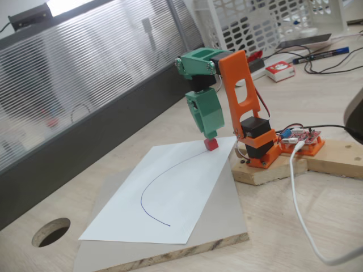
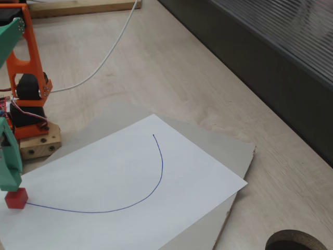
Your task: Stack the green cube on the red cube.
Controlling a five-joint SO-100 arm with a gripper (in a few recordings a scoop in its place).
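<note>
The red cube (image 1: pixel 211 144) sits on the white paper at one end of a drawn blue curve, also seen at the left edge in the other fixed view as the red cube (image 2: pixel 16 198). My green gripper (image 1: pixel 209 134) points straight down, its tip gripping the red cube. From the other side the gripper (image 2: pixel 10 182) also holds the cube. The jaws are closed on the red cube. The green cube is hidden or out of view.
The white paper sheet (image 1: pixel 170 192) lies on a grey board (image 1: pixel 215 226). The orange arm base (image 1: pixel 261 150) stands on a wooden block with a white cable (image 1: pixel 300 209). A round hole (image 1: pixel 51 231) is cut in the table. A red-and-white box (image 1: pixel 279 71) lies at the back.
</note>
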